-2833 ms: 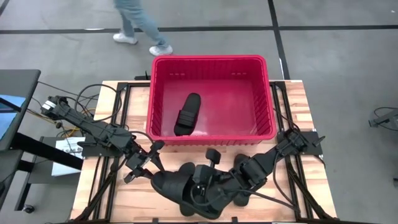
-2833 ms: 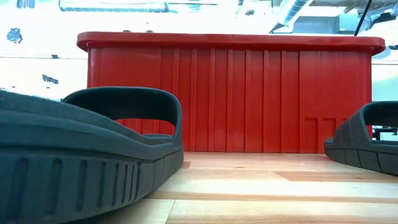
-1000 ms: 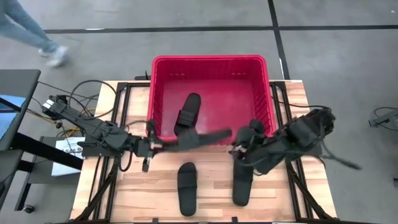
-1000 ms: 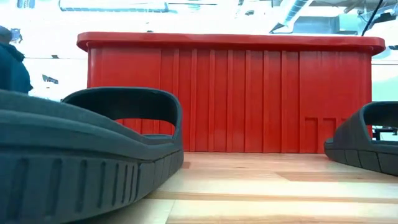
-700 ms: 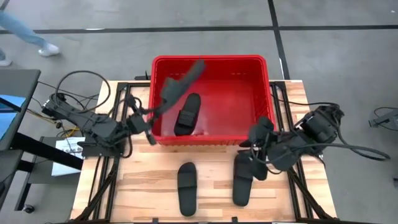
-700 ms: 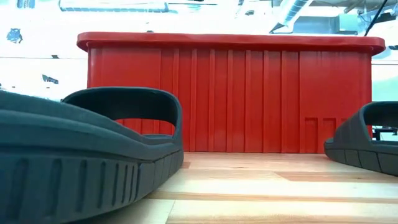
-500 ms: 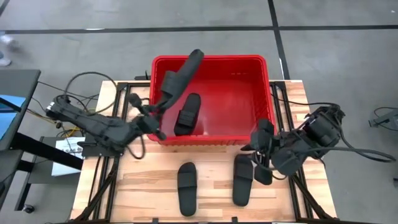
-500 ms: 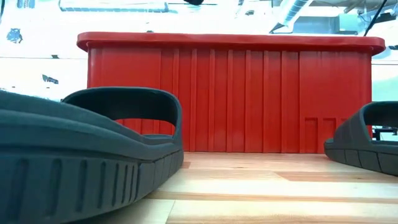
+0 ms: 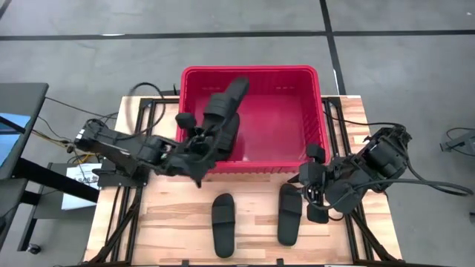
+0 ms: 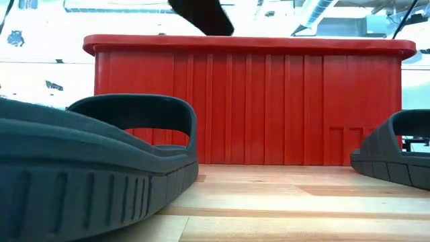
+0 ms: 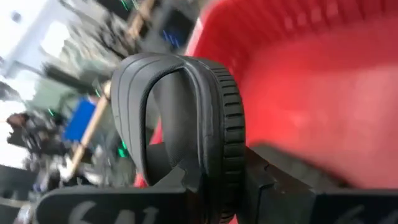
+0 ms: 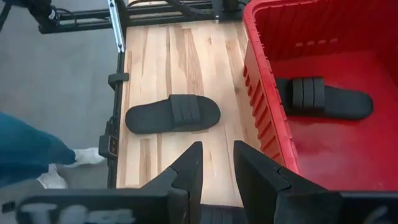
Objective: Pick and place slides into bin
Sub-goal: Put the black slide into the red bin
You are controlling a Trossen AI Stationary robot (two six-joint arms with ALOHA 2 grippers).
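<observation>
- Since half a second earlier, we saw the left gripper [image 9: 199,142] swing its held slide [image 9: 226,98] lower over the left part of the bin [image 9: 252,72], fingers pinching it.
- We saw another slide [image 9: 221,138] lying inside the bin, partly under that gripper.
- We counted two slides on the table near the bin's near wall: the left table slide [image 9: 223,224] and the right table slide [image 9: 290,213].
- We found the right gripper [image 9: 313,185] beside the right table slide, fingers [image 12: 190,163] slightly parted, pinching nothing.
</observation>
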